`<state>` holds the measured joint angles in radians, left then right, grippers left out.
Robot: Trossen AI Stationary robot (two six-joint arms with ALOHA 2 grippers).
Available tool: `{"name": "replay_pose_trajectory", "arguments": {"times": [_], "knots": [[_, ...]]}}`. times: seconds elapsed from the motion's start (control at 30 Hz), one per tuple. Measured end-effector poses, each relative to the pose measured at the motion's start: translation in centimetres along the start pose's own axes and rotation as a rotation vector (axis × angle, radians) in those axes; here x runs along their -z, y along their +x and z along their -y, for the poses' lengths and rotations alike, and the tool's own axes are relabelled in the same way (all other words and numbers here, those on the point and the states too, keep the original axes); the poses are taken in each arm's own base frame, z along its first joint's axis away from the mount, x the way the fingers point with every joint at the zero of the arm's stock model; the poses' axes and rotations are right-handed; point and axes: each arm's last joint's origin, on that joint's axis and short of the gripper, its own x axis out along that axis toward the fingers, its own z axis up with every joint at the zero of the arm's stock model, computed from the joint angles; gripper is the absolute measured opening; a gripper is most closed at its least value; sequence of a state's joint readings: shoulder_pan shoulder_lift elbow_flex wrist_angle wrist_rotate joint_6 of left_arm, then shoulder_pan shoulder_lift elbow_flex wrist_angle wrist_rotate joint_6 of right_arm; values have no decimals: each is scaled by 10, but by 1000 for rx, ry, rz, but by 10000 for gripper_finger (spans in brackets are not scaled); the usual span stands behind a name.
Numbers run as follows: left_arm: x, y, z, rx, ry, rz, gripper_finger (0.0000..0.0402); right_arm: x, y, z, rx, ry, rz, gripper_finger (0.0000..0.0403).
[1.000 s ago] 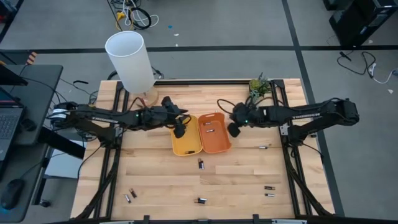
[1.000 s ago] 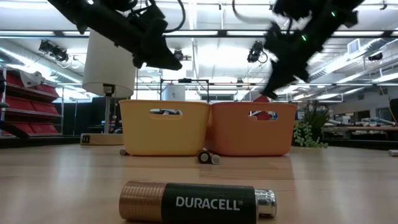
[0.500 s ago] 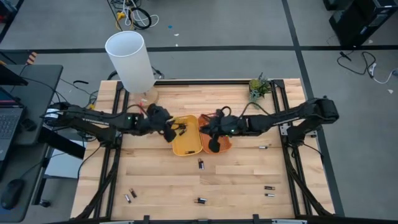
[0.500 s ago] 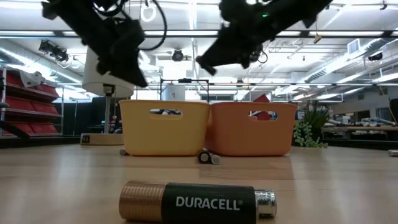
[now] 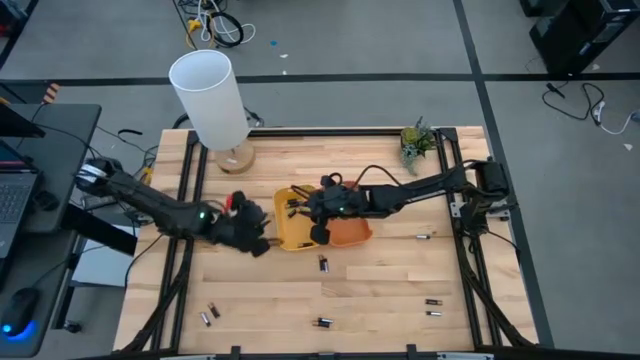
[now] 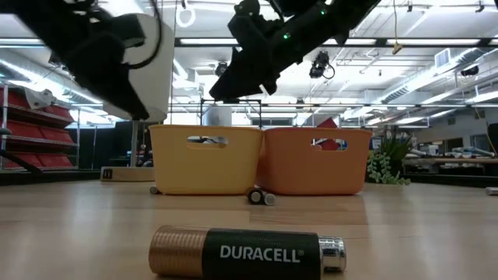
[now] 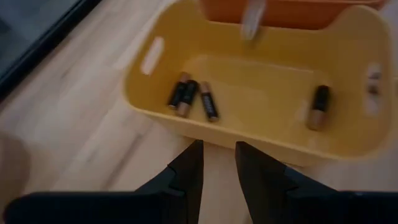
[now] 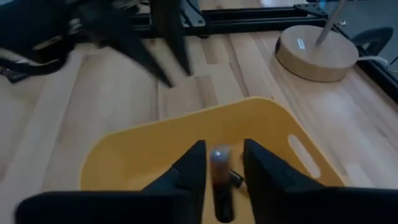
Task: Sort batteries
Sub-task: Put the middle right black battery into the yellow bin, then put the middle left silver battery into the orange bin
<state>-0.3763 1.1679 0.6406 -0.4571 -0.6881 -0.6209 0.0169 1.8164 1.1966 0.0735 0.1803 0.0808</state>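
**Battery going into the yellow bin**

A copper-topped battery (image 8: 219, 167) sits between the right gripper (image 8: 219, 171)'s fingers, above the yellow bin (image 5: 290, 240) mid-bench; grasped or just let go, I can't tell. Four cells (image 7: 208, 103) lie inside. The left gripper (image 7: 218, 163), slightly parted and empty, hovers by the bin's outer wall. Next, I'd guess: fetch loose batteries (image 5: 323, 263) toward the near edge.

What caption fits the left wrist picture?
Left gripper hovers by the yellow tray holding four batteries.
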Motion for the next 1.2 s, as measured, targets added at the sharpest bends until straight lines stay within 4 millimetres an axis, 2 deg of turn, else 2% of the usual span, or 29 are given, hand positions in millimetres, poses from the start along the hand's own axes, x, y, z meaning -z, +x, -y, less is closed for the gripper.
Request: {"name": "replay_pose_trajectory", "arguments": {"times": [0.13, 0.3, 0.43, 0.6, 0.8, 1.0, 1.1, 1.2], "knots": [[27, 4, 8, 69, -54, 56, 110, -4, -2, 4, 8, -9, 0, 154], [53, 15, 8, 180, -136, 119, 110, -16, -18, 7, 12, 24, 30, 214], [67, 19, 7, 311, -166, 105, 111, -17, -30, 4, 7, 27, -6, 237], [79, 25, 4, 349, -132, 139, 123, -19, -44, -4, -11, 33, -40, 245], [87, 34, 9, 344, 49, 194, 191, -6, -53, -25, -7, 24, -142, 242], [93, 46, 13, 282, 70, 211, 281, 4, -58, -36, 71, 9, -215, 242], [96, 54, 13, 235, 64, 206, 303, 7, -60, -38, 75, 21, -234, 244], [95, 61, 13, 228, 29, 225, 307, 9, -60, -37, 82, 38, -255, 245]]}}
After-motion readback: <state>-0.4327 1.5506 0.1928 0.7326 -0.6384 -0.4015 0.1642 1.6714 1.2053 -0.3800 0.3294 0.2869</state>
